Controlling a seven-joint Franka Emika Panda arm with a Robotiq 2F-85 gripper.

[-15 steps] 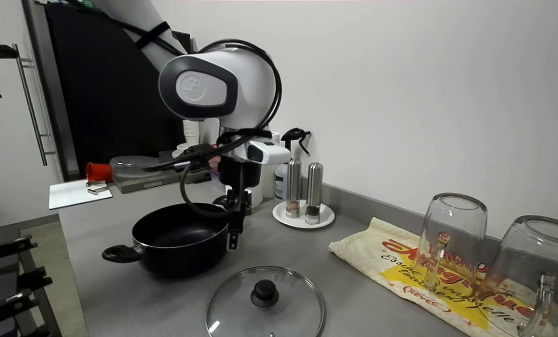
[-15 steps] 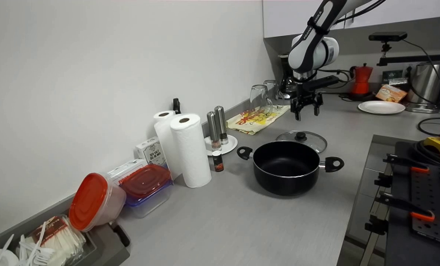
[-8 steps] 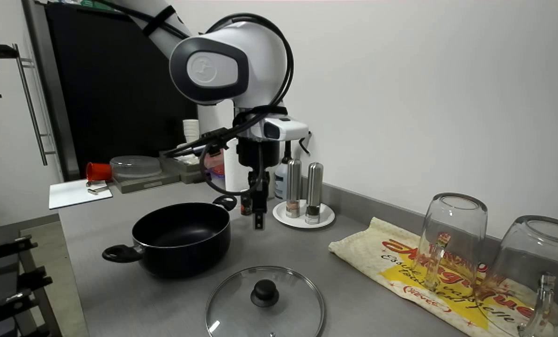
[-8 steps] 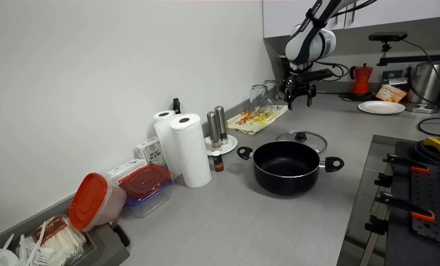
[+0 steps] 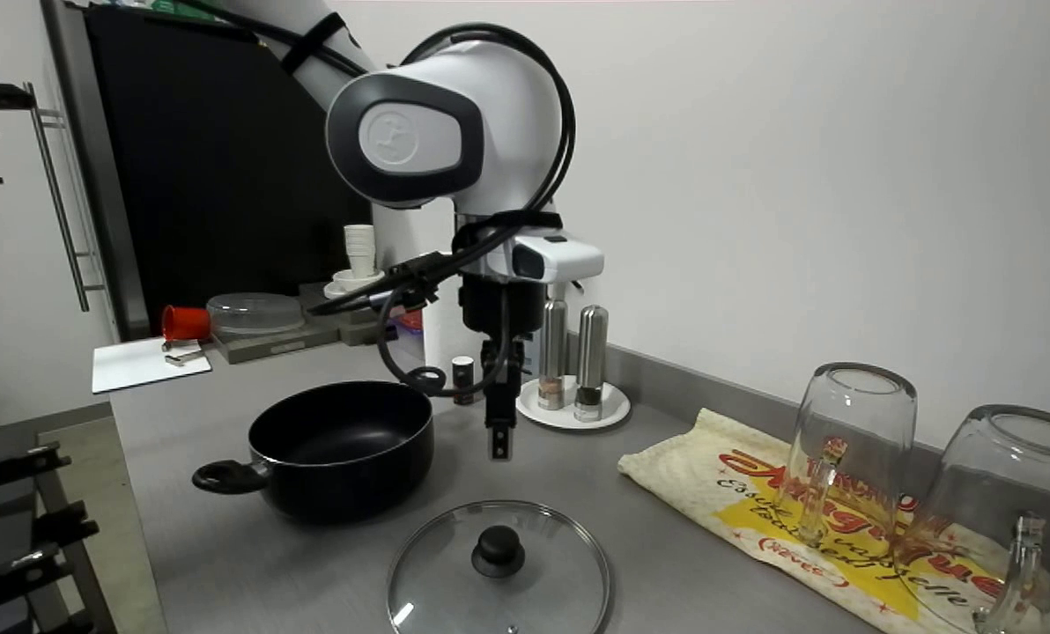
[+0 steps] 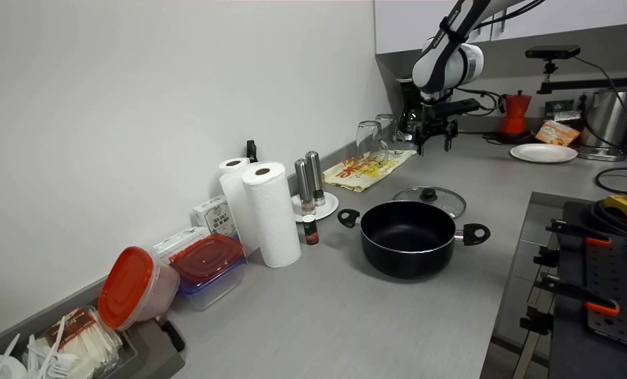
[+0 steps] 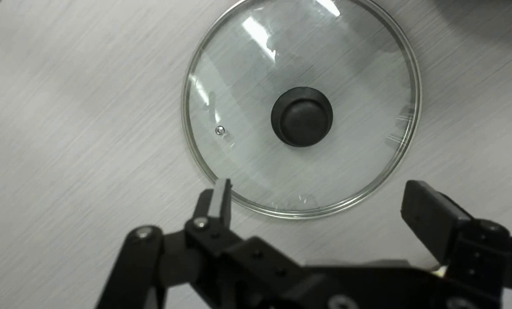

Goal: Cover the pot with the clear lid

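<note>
One red cup (image 5: 186, 323) lies on its side at the far left of an exterior view, just beside a flat white board (image 5: 129, 368) on the grey counter (image 5: 234, 379).

Next along to the right I reach the pot (image 5: 349, 489): wide, black, upright and uncovered, one loop handle toward the left front and one toward the right rear. A small white-capped jar (image 5: 462, 374) stands near that rear handle.

Right of the pot and near it, the clear lid (image 5: 499, 594) rests flat on the counter, black knob (image 7: 302, 116) facing up; its front edge is cut off by the bottom of this exterior view. My gripper (image 7: 318, 184) hangs in the air higher than the lid, pointing down. On my wrist view its two fingers (image 7: 432, 219) are spread wide apart, gripping nothing: the finger at picture left overlaps the lid's rim, the one at picture right sits outside it, and the knob lies farther up the picture than the fingertips.

Past the gripper, two steel mills (image 5: 592, 348) stand upright on a round white plate (image 5: 616, 407). Farthest right, a cream and yellow tea towel (image 5: 679, 458) with red lettering lies on the counter, and two upside-down glass mugs (image 5: 851, 440) stand on it, their handles in sight.
</note>
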